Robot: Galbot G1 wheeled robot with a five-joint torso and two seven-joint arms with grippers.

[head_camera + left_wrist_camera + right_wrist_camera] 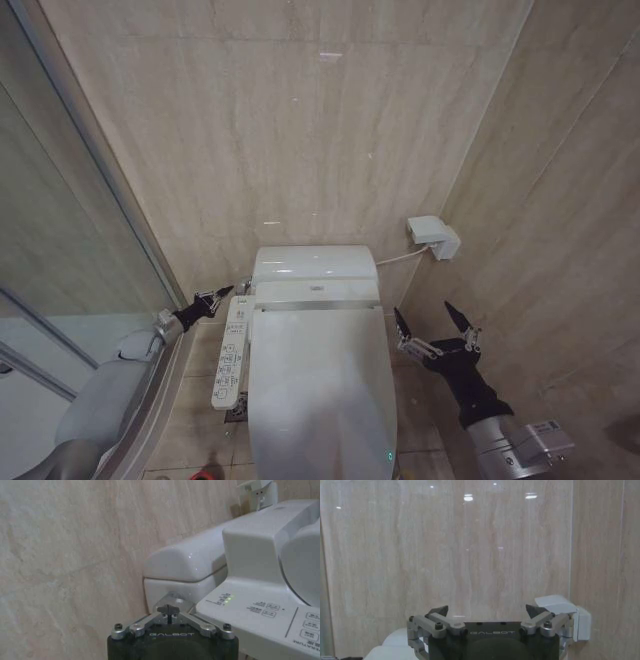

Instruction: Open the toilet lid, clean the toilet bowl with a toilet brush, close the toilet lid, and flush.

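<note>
The white toilet lid lies shut, hiding the toilet bowl beneath it. The toilet brush is out of view. My left gripper is shut, its tips close to the chrome flush lever on the left side of the toilet's tank, just behind the side control panel. In the left wrist view the closed left gripper is in front of the chrome flush lever next to the panel. My right gripper hovers open to the right of the lid, holding nothing. In the right wrist view the right gripper faces the back wall.
A white wall box with a cable sits on the right wall by the back corner and also appears as the box. A glass shower partition runs along the left. Tiled walls close in behind and on the right. A small red object sits on the floor by the toilet's left side.
</note>
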